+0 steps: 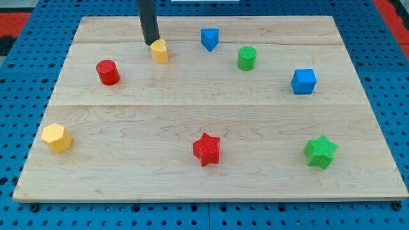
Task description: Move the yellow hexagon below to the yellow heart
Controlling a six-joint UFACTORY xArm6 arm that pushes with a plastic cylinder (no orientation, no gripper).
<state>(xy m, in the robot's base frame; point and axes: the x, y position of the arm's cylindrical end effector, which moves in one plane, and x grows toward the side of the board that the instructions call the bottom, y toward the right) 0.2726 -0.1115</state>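
Nearest the view's bottom we log a red star block (pixel 206 149) and a green star block (pixel 320 152) on the pale wooden surface (pixel 211 185). The yellow hexagon block (pixel 56 137) lies at lower left, well apart from our tip (pixel 152 43). That tip, our end effector, is a plain rod with nothing to open or close; it stands near upright at the view's top, just beside the yellow heart block (pixel 160 51), on its upper left.
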